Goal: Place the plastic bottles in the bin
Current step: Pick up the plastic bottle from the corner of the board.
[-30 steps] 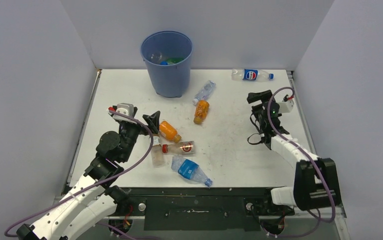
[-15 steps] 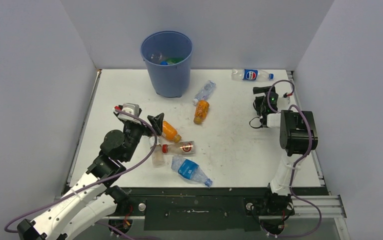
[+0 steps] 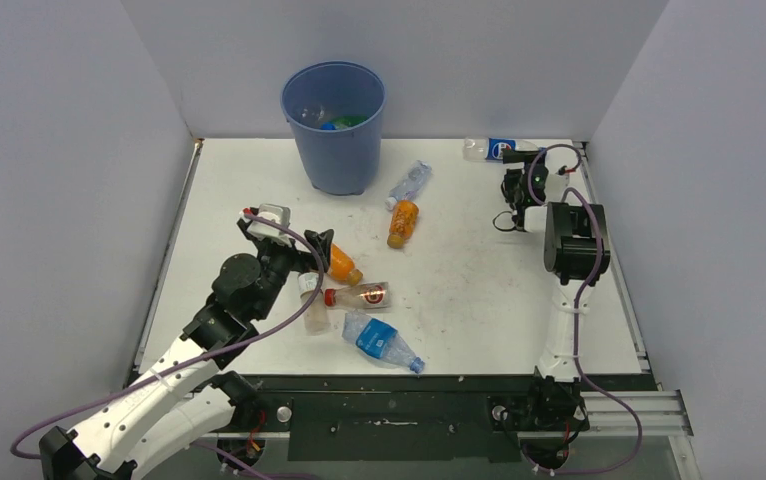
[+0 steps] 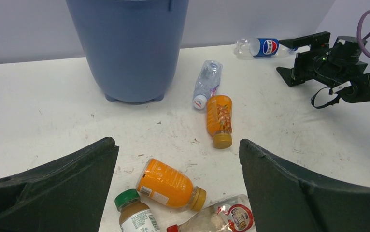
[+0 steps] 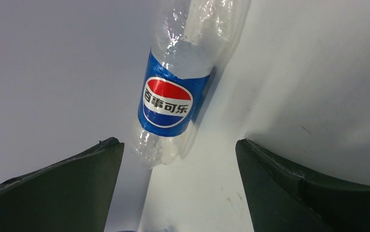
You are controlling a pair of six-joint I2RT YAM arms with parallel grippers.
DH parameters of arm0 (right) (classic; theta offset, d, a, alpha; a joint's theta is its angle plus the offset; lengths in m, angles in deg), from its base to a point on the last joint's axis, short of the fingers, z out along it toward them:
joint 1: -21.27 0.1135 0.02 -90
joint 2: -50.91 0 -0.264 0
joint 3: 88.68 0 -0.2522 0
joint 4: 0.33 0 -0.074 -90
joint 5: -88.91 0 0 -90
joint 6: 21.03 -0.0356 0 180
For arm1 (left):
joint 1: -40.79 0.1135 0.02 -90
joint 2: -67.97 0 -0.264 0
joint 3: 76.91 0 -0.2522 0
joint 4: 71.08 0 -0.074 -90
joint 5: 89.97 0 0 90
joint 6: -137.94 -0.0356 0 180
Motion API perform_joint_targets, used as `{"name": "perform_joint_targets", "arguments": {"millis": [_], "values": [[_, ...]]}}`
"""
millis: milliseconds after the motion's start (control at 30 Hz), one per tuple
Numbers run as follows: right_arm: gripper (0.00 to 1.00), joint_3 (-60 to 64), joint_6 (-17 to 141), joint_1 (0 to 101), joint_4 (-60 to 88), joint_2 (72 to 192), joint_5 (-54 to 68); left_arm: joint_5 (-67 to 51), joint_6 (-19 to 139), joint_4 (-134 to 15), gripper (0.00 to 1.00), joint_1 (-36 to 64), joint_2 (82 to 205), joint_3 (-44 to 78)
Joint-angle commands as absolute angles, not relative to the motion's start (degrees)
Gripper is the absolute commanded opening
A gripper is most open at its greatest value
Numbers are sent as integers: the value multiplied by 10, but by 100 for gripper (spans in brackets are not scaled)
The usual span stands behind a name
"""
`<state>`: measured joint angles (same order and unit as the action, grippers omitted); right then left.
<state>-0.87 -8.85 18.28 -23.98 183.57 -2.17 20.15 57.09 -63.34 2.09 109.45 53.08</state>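
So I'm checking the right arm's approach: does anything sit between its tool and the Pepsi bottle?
Nothing visible does. The right tool, open, faces the Pepsi bottle lying by the back wall, with only bare table between them.

- From above, the Pepsi bottle (image 3: 497,148) shows its clear end, label and part of its neck end; the rest lies behind the right gripper (image 3: 515,162).
- In the right wrist view it runs off the top edge.
- The bin (image 4: 127,48) loses its rim at the left wrist view's top edge.
- A green-capped bottle (image 4: 134,217) and a red-labelled bottle (image 4: 221,218) are cut by that view's bottom edge.
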Motion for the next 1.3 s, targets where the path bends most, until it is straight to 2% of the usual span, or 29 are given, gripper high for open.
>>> {"name": "perform_joint_targets", "arguments": {"millis": [0,633,800,1100,1267], "values": [[90,-56,-110,178,-227,1878,-19,191,564,-635,96,18,1104,508],[95,-379,-142,187,-70,2084,29,197,554,-632,96,22,1122,507],[97,-420,-144,193,-45,2112,20,199,553,-631,96,22,1122,507],[65,-414,-154,197,-58,2128,4,198,553,-633,96,22,1125,507],[50,-417,-157,194,-64,2136,9,196,554,-631,96,23,1128,507]]}}
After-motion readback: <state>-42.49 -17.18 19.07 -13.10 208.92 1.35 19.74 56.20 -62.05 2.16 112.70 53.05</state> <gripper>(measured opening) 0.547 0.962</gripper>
